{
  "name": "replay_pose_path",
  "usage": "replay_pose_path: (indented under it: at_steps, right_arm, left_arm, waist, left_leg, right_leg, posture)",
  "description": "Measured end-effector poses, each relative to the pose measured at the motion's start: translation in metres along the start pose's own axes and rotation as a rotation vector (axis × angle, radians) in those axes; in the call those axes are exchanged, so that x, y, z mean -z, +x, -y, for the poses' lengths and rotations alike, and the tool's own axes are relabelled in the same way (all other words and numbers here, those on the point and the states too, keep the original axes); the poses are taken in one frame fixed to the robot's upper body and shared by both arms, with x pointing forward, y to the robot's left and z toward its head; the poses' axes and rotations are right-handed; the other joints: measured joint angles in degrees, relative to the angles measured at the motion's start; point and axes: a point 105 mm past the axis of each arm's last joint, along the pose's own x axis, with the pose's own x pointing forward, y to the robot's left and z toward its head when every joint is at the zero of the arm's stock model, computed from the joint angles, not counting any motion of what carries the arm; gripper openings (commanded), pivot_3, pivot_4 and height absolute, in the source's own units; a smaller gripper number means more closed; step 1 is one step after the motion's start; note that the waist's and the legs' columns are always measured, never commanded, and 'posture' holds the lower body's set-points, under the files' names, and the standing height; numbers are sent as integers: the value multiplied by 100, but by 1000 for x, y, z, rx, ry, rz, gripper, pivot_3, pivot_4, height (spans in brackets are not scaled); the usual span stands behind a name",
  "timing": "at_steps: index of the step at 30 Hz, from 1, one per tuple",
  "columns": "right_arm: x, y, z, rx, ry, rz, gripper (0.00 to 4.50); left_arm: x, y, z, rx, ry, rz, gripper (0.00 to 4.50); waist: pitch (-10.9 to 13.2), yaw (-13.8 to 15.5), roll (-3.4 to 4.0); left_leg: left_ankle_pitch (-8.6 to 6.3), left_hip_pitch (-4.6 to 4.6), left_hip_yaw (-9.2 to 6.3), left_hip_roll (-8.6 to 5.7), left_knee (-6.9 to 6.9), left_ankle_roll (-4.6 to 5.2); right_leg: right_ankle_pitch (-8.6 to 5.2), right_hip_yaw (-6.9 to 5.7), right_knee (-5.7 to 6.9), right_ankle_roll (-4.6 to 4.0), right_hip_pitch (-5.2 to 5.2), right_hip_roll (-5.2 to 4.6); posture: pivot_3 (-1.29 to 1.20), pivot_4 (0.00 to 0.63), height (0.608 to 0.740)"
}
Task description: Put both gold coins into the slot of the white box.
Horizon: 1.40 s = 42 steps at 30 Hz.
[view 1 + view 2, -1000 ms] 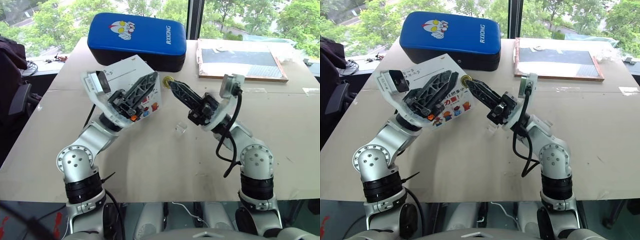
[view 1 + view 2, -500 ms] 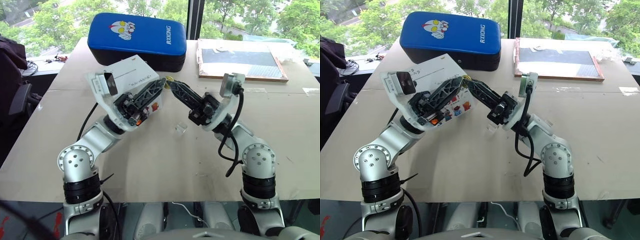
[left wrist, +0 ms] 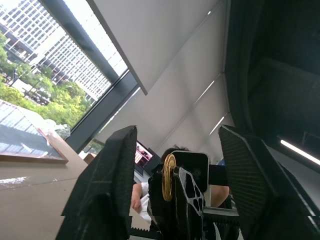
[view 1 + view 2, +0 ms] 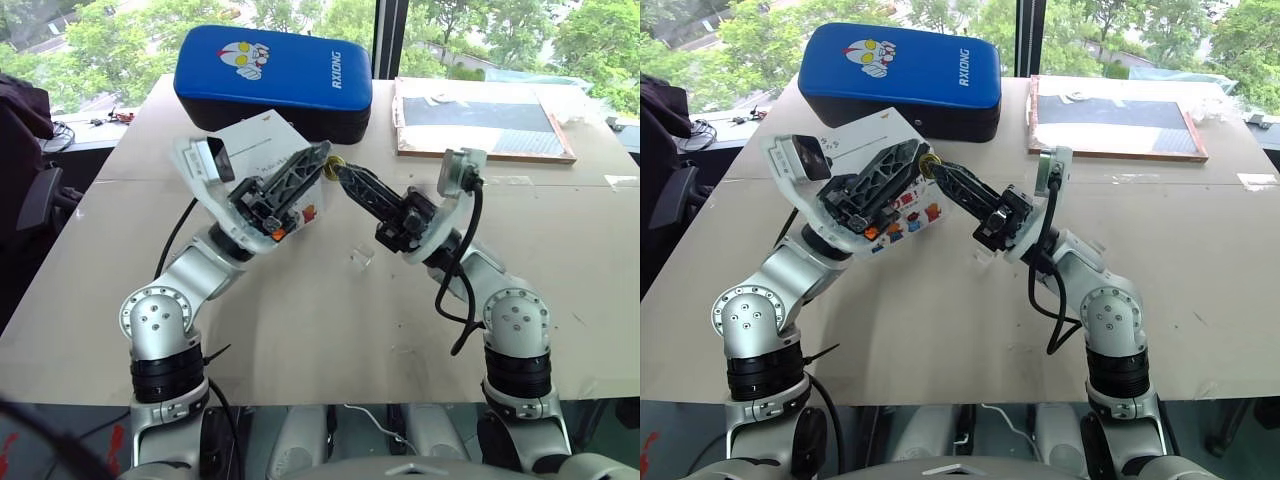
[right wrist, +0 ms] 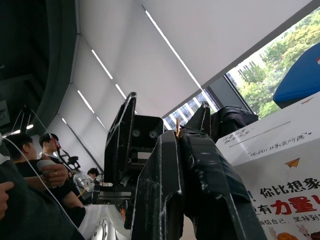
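My right gripper (image 4: 336, 167) is shut on a gold coin (image 4: 931, 162), held up on edge above the table. The left gripper (image 4: 322, 152) is open, and its fingertips (image 3: 120, 150) stand on either side of that coin (image 3: 169, 177) and the right gripper's tip without touching the coin. In the right wrist view the coin's edge (image 5: 178, 127) pokes out from my right gripper (image 5: 179, 134). The white box (image 4: 258, 142) sits on the table behind the left arm, its cartoon side (image 4: 912, 208) facing me. That arm hides much of its top.
A blue padded case (image 4: 275, 75) lies behind the box. A framed board (image 4: 480, 118) lies at the back right. A small clear piece (image 4: 361, 257) sits on the table (image 4: 330, 330) under the right gripper. People show in the background of the wrist views.
The left gripper swung right to the right gripper's tip, closed there half a second ago, and now stands open again around the coin. The right arm stayed still.
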Motion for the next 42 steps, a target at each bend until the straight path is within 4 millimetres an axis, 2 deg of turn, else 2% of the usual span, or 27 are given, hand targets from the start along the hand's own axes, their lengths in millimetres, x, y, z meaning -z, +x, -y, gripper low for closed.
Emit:
replay_pose_path:
  at_steps: [2,5,6,14,15,17,18,21,25,26,27,30,37,42]
  right_arm:
    - [0,1,-1,-4,2,1,0]
    - [-1,1,-1,-6,6,2,0]
    - [-1,1,-2,-7,6,3,0]
    - [0,1,-3,-16,11,-4,0]
    - [0,0,-3,-17,7,-10,613]
    - [0,-1,-3,-21,0,-21,1351]
    - [0,-2,-3,-24,-1,-25,1934]
    - [0,-2,-1,-8,-17,-25,3197]
    - [3,-10,8,34,-107,-91,3197]
    - [4,-16,14,59,-168,-136,3197]
    - [3,-18,16,66,-184,-148,3197]
    - [-2,-29,22,92,-356,-244,3197]
    - [-17,-33,14,77,-627,-347,3197]
    - [-26,-36,15,123,-720,-363,3197]
  left_arm:
    - [2,0,0,2,-5,-6,1764]
    - [4,-2,-1,0,-11,-13,402]
    - [4,-2,-1,-2,-11,-11,72]
    - [3,-5,0,15,1,-20,72]
    - [3,-5,0,16,4,-22,0]
    - [4,-6,0,17,9,-28,0]
    - [4,-6,-1,11,18,-32,0]
    - [-5,-5,-10,-32,72,-36,0]
    - [-35,-5,-11,-54,243,-95,0]
    - [-52,-7,-12,-84,337,-145,0]
    - [-59,-8,-11,-94,366,-146,0]
    - [-87,-19,-18,-165,585,-342,0]
    - [-112,-50,-57,-258,733,-628,0]
    - [-122,-65,-83,-306,802,-718,0]
  waist:
    - [0,0,0]
    - [0,0,0]
    - [0,0,0]
    - [0,-1,0]
    - [0,-1,1]
    - [0,0,0]
    - [0,0,1]
    - [1,1,0]
    - [2,-3,2]
    - [4,-5,3]
    - [5,-7,5]
    - [11,-8,11]
    - [12,9,12]
    - [12,11,5]
  left_leg:
    - [0,0,0,0,0,0]
    - [0,0,-1,0,0,0]
    - [0,0,-1,0,0,0]
    - [0,-1,0,0,-1,0]
    - [0,0,0,0,-1,1]
    - [0,-1,0,0,-1,1]
    - [-1,-1,0,0,-1,1]
    - [0,-1,-2,1,-1,1]
    - [0,-1,2,1,-2,1]
    - [0,-3,5,0,-3,1]
    - [-1,-1,8,0,-5,1]
    - [-1,2,23,-3,-24,1]
    - [0,-8,25,1,-48,0]
    - [-1,-19,29,2,-52,1]
  right_leg:
    - [0,0,-1,0,0,0]
    - [0,0,-1,0,0,0]
    - [0,0,-1,0,0,0]
    - [0,0,-3,0,0,0]
    - [0,0,-4,0,0,0]
    - [0,0,-5,0,0,0]
    - [0,0,-5,0,0,0]
    - [-1,-2,-5,0,0,5]
    - [-1,-1,-8,0,-2,11]
    - [-1,0,-11,1,-4,13]
    - [-2,2,-13,1,-4,13]
    - [-3,13,-17,2,-14,14]
    - [-4,10,-24,2,-30,14]
    - [-4,10,-31,3,-38,10]
  posture:
    - [0,150,740]
    - [0,150,740]
    - [0,150,740]
    - [0,150,740]
    - [0,150,740]
    - [0,150,740]
    - [0,150,740]
    - [0,150,740]
    - [0,150,740]
    - [0,150,740]
    - [0,150,740]
    - [0,150,740]
    - [0,150,740]
    - [0,150,740]
